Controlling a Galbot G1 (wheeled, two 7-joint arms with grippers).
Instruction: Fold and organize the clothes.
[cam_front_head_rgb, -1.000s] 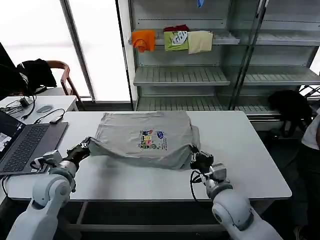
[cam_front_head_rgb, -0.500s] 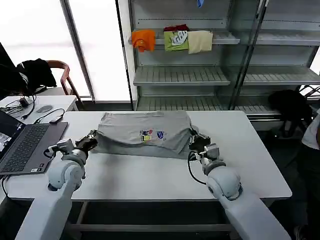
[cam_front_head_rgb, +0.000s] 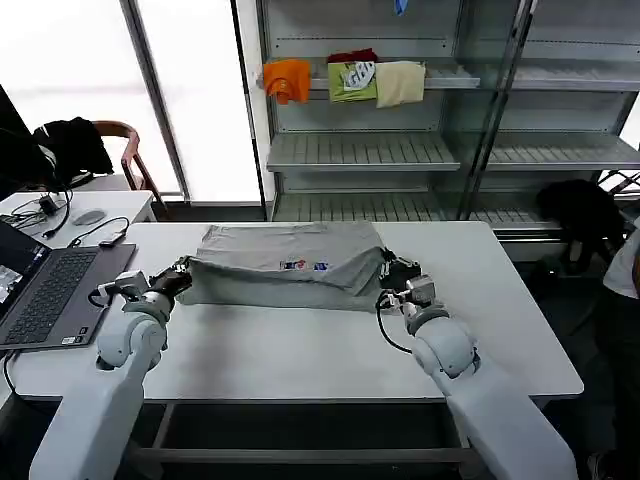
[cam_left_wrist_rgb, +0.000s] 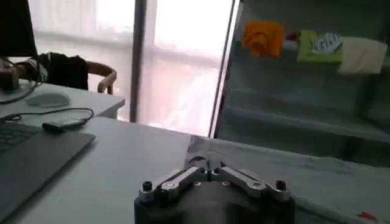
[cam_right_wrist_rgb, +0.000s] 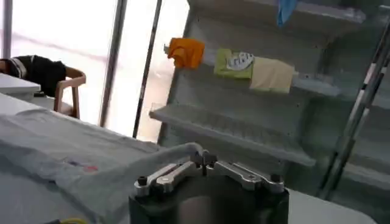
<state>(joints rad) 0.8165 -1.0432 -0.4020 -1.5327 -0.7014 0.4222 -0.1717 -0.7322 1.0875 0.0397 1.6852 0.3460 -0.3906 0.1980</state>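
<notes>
1. A light grey shirt (cam_front_head_rgb: 285, 265) lies across the far half of the white worktop (cam_front_head_rgb: 300, 345), with its near part drawn up and over toward the back, so that only a thin strip of the multicoloured chest print (cam_front_head_rgb: 303, 265) shows along the fold.
2. In the head view the left claw (cam_front_head_rgb: 181, 271) sits at the shirt's left corner and the right claw (cam_front_head_rgb: 393, 270) at its right corner, both raised well above the worktop and touching cloth.
3. The left wrist view adds what the head view cannot: the left claw (cam_left_wrist_rgb: 209, 166) has its tips clenched together on the edge of the grey cloth (cam_left_wrist_rgb: 292, 167), which stretches away from it over the worktop.
4. The right wrist view shows the right claw (cam_right_wrist_rgb: 204, 159) likewise pinched on a raised ridge of the shirt (cam_right_wrist_rgb: 73, 152), the fabric sloping down from it to the flat part, where a bit of the print shows.
5. A laptop (cam_front_head_rgb: 45, 285) lies open at the worktop's left end; behind, a shelf (cam_front_head_rgb: 360, 150) carries folded orange, green and cream garments.
</notes>
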